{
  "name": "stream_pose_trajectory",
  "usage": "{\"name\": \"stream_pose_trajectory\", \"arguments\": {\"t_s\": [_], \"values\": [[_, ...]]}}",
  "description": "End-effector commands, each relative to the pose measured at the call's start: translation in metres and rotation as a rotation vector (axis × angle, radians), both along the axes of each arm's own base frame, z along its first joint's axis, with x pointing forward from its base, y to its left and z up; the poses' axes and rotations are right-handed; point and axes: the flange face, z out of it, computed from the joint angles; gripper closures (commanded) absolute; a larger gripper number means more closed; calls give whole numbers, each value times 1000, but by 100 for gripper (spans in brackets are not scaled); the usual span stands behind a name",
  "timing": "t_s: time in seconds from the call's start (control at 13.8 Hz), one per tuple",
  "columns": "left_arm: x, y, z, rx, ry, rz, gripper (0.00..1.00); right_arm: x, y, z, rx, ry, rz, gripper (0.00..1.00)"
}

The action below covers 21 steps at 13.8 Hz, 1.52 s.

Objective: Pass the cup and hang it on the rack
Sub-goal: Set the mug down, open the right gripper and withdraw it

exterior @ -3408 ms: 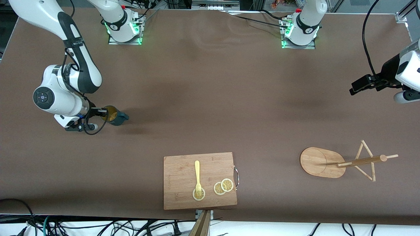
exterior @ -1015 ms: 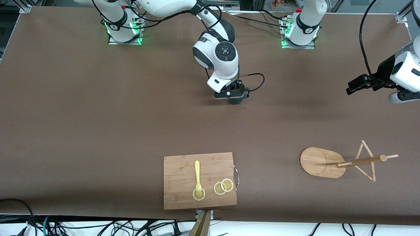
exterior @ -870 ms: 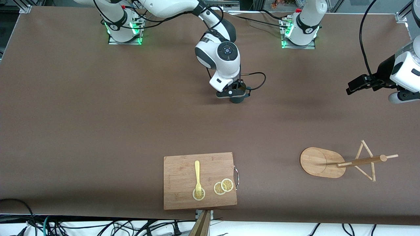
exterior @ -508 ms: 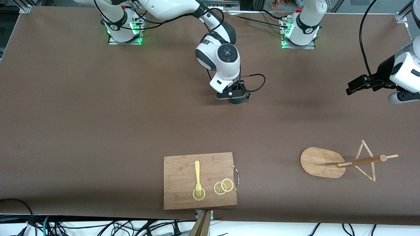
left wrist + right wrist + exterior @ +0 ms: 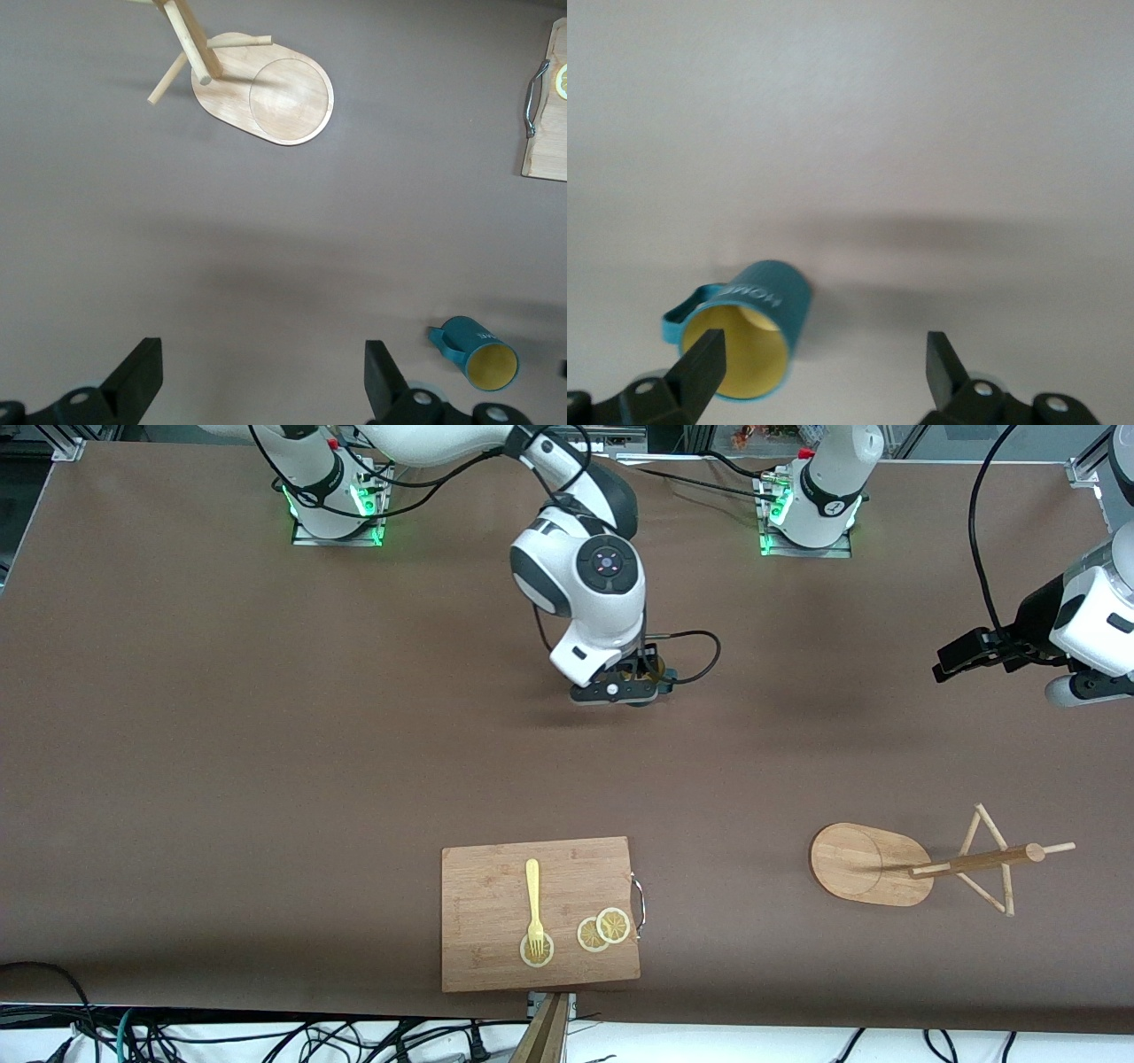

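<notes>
Cup (image 5: 653,676) set down mid-counter, released for the hand-over.

Fingers of the right tool (image 5: 631,688) were seen spread apart above the cup, which stood upright on the counter (image 5: 266,735), well apart from the rack (image 5: 921,864) and farther from the front camera than it. One fingertip (image 5: 700,359) overlapped the cup's rim in the right wrist view, yet nothing was clamped. The left tool (image 5: 961,657) was held open over the counter's edge at the left arm's end, waiting, with the cup visible in its wrist view (image 5: 476,352). The passing step was judged half done; next, the right arm would need to be cleared away, and the cup taken by the left tool so that its handle was left free for a peg on the rack.
</notes>
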Motion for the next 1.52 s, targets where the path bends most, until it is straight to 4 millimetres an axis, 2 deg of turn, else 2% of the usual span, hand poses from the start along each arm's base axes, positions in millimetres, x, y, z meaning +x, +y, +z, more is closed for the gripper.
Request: {"name": "stream_pose_trajectory", "arguments": {"t_s": [0.0, 0.29, 0.44, 0.65, 0.8, 1.02, 1.16, 1.45], "values": [[1, -2, 1, 22, -3, -14, 0, 34, -50, 26, -16, 42, 64, 0], [2, -3, 0, 22, -2, -17, 0, 91, -144, 64, -21, 64, 99, 0], [2, -3, 0, 22, -2, -17, 0, 112, -193, 87, -25, 72, 99, 0], [2, -4, 0, 22, -2, -19, 0, 146, -280, 114, -20, 60, 66, 0], [2, -4, 0, 22, -2, -19, 0, 158, -335, 133, -16, 62, 62, 0], [2, -4, 0, 22, -2, -19, 0, 168, -429, 152, -6, 100, 73, 0], [2, -4, 0, 21, -2, -19, 0, 163, -478, 177, -2, 101, 39, 0], [2, -2, 1, 21, -3, -14, 0, 143, -509, 214, -88, 59, 13, 0]]}}
